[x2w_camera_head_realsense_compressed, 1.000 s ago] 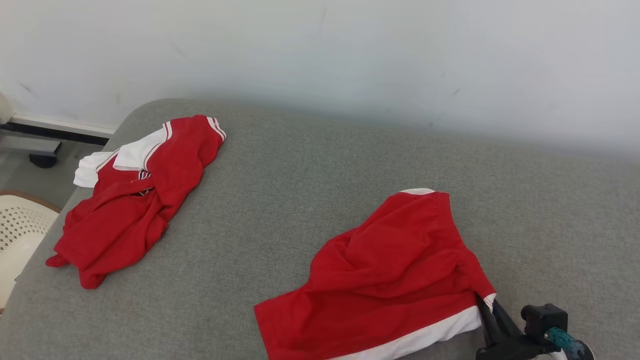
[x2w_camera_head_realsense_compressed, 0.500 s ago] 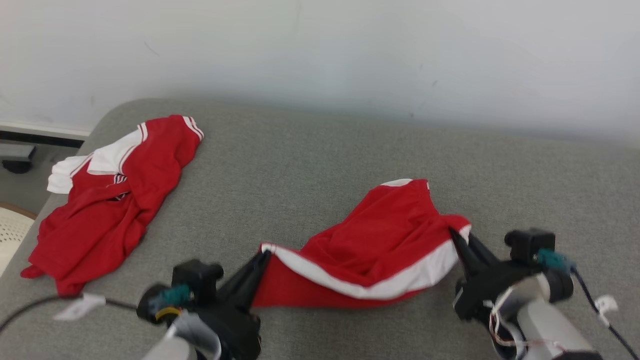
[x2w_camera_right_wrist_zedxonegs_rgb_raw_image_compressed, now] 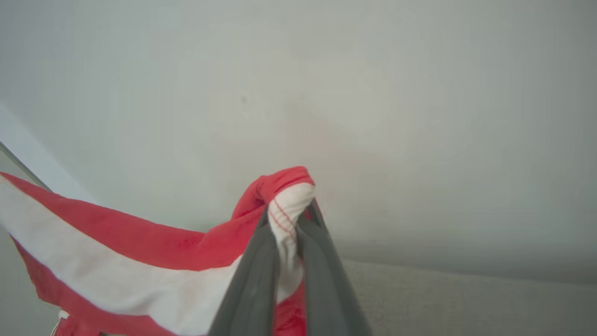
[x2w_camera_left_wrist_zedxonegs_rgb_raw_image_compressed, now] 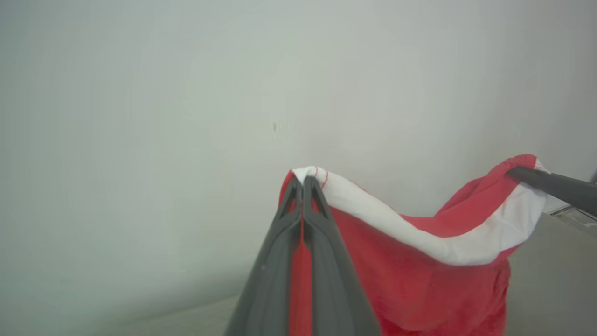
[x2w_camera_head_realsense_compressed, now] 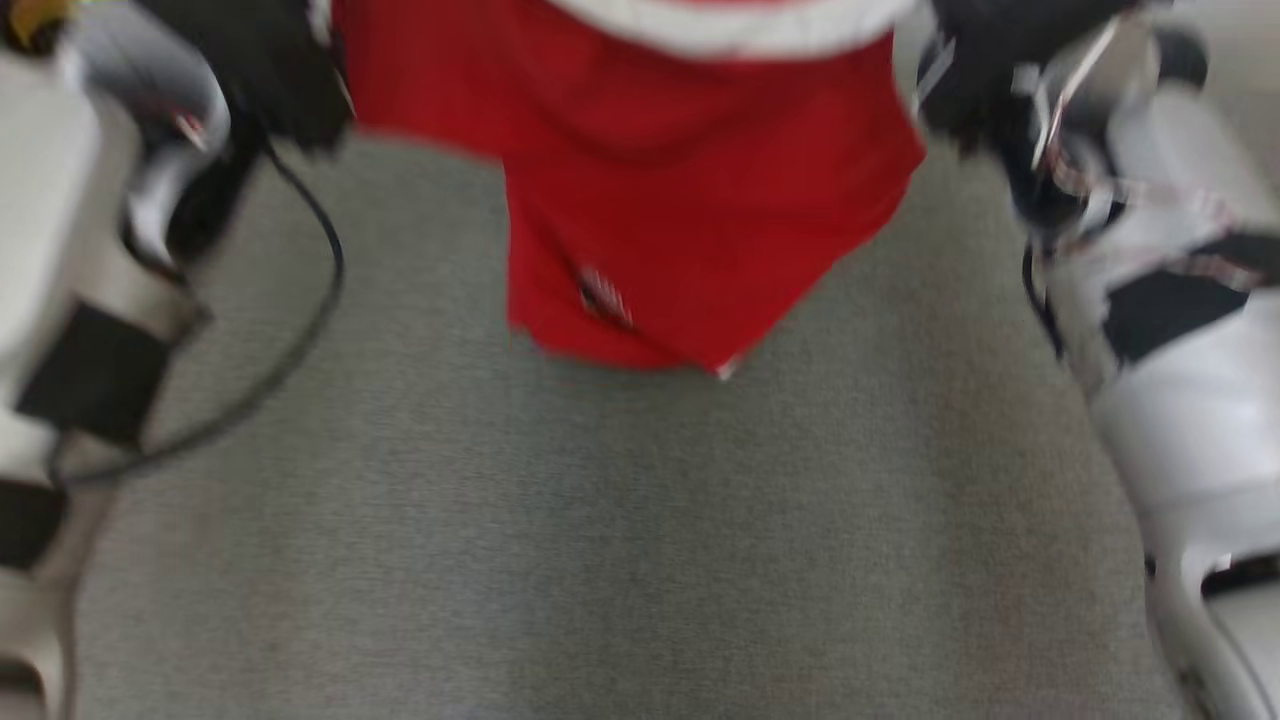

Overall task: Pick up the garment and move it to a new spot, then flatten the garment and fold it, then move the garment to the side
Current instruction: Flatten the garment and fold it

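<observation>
While pinched by left end effector (x2w_camera_left_wrist_zedxonegs_rgb_raw_image_compressed: 303, 184), by right end effector (x2w_camera_right_wrist_zedxonegs_rgb_raw_image_compressed: 290, 211), red garment (x2w_camera_head_realsense_compressed: 700, 200) hangs (white band uppermost)

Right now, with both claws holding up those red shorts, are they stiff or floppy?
Probably floppy: the red shorts sag in a curve between the left claw and right claw. Likely light too, since two small corner pinches seem to carry them.
</observation>
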